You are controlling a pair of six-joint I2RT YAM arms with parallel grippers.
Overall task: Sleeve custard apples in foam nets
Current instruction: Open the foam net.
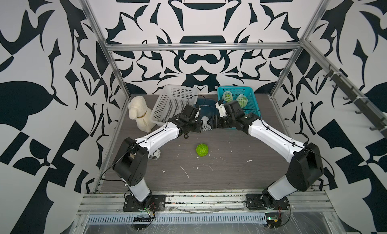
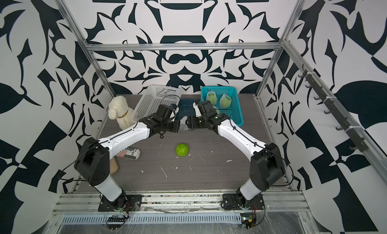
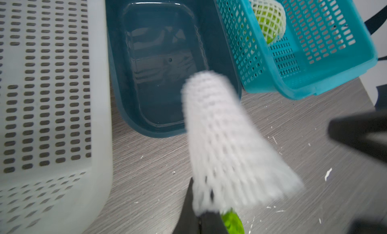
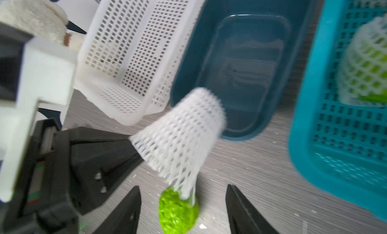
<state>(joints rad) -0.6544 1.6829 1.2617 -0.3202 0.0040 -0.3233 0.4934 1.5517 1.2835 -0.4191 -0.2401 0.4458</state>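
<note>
A white foam net (image 3: 226,138) hangs above the table with one edge pinched in my shut left gripper (image 3: 201,215); both top views show it between the two grippers (image 1: 205,123). Facing it is my right gripper (image 4: 184,201), open; the net's stretched corner (image 4: 186,187) hangs loose between the fingers. One bare green custard apple (image 1: 202,150) lies on the table nearer the front, and the right wrist view shows it below the net (image 4: 178,212). Three custard apples sleeved in nets (image 1: 227,96) (image 1: 242,100) sit in the teal basket (image 1: 234,88).
A white perforated basket (image 1: 167,105) stands tilted at the back left, with a dark blue tub (image 1: 207,106) between it and the teal basket. A cream plush dog (image 1: 140,113) sits at the left edge. A printed packet (image 2: 130,153) lies under the left arm. Foam crumbs litter the tabletop.
</note>
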